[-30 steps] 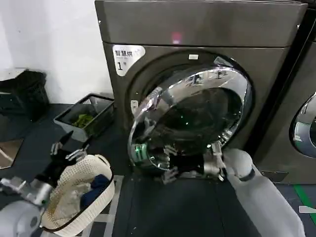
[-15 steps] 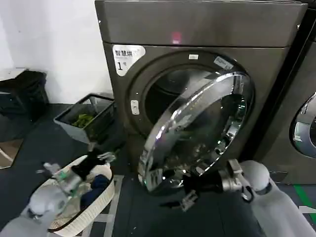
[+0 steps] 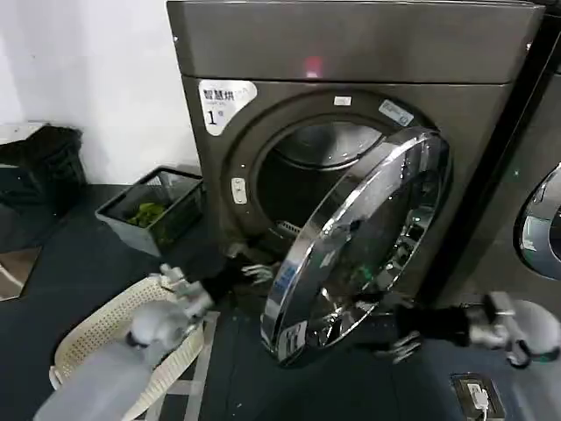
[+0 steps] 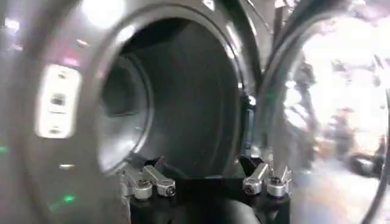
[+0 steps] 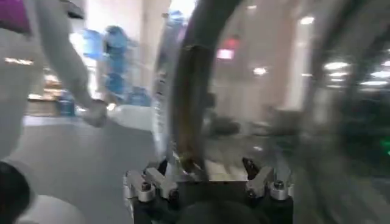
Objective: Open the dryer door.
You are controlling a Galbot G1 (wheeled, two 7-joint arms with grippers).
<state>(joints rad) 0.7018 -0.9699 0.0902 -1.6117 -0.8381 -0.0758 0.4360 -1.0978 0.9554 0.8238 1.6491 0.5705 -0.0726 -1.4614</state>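
Observation:
The dryer door, a chrome-ringed porthole with dark glass, stands swung roughly halfway out from the grey dryer, hinged on its right side. The dark drum opening is exposed. My right gripper is low at the door's outer face near its bottom rim, open. In the right wrist view the door's chrome edge runs up from between the spread fingers. My left gripper is open at the lower lip of the drum opening. It holds nothing, and the door is beside it.
A cream laundry basket lies on the dark floor under my left arm. A grey bin with green contents sits left of the dryer. A neighbouring machine stands on the right. A floor socket is by my right arm.
The door has swung much wider, baring the drum. My left arm has gone from over the basket to the drum's lower lip. My right gripper has drawn back to the right with the door's bottom rim.

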